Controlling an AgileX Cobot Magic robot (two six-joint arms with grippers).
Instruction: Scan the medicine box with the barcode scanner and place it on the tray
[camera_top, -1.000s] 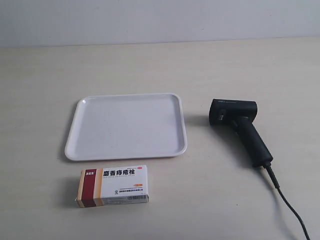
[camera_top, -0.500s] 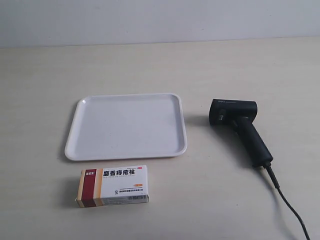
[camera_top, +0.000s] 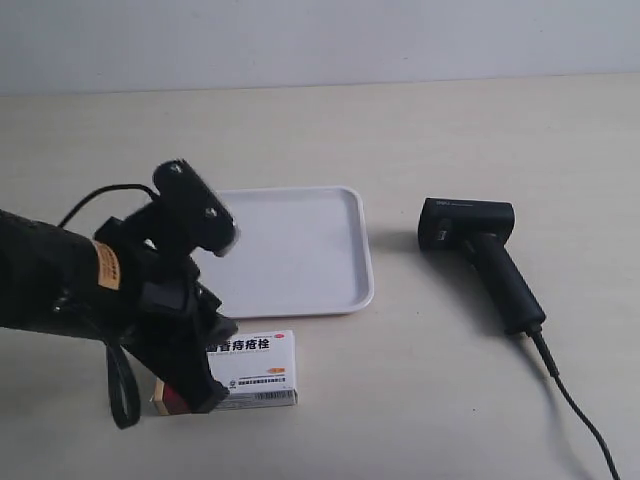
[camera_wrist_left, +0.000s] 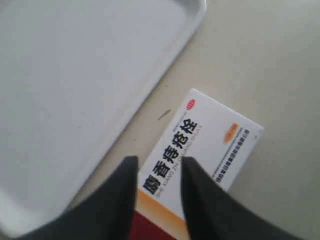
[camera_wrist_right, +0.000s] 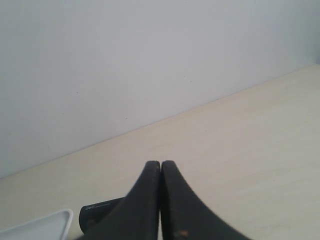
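The medicine box (camera_top: 255, 366) lies flat on the table just in front of the tray (camera_top: 300, 250). My left gripper (camera_top: 195, 385) hangs over the box's red and orange end and hides it in the exterior view. From the left wrist, that gripper (camera_wrist_left: 159, 161) stands open, with the box's lettered top face (camera_wrist_left: 210, 135) showing between and beyond its fingers; contact cannot be told. The tray's rim (camera_wrist_left: 197, 15) runs beside the box. The barcode scanner (camera_top: 480, 255) lies on its side to the right of the tray. My right gripper (camera_wrist_right: 160, 163) is shut and empty, with the scanner's head (camera_wrist_right: 97, 212) low in its wrist view.
The scanner's thin black cable (camera_top: 575, 405) trails to the lower right edge of the exterior view. A plain wall (camera_top: 320, 40) backs the table. A tray corner (camera_wrist_right: 45, 225) shows in the right wrist view. The right arm is outside the exterior view.
My left arm has come into the exterior view from the left and now sits over the box's left end. Box, tray and scanner have not moved.
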